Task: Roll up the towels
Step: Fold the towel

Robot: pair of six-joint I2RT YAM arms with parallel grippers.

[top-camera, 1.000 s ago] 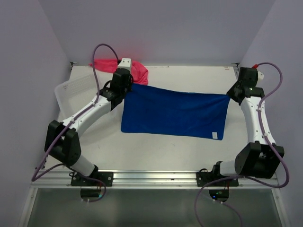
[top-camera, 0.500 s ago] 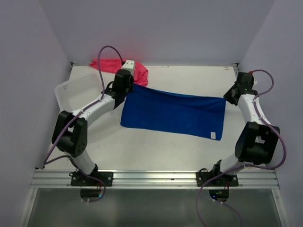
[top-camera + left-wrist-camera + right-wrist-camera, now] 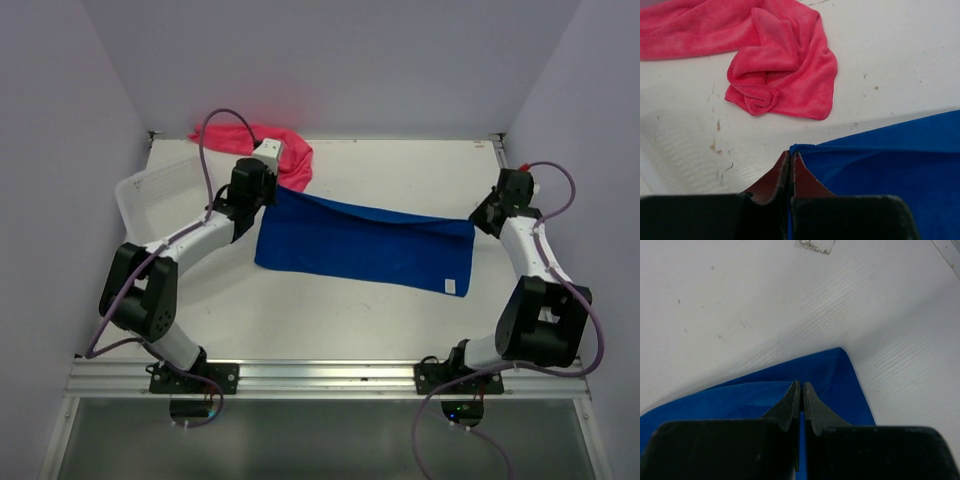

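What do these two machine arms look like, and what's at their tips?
The left arm and right arm have white links joined by chunky black joints, on a silver rail. A purple cable loops along each. The left tool and right tool each have two thin dark fingers tapering to points.

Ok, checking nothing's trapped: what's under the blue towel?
Nothing bulges through the blue towel lying on the white table, far corners pinched by the left gripper and right gripper. Beneath it is covered.
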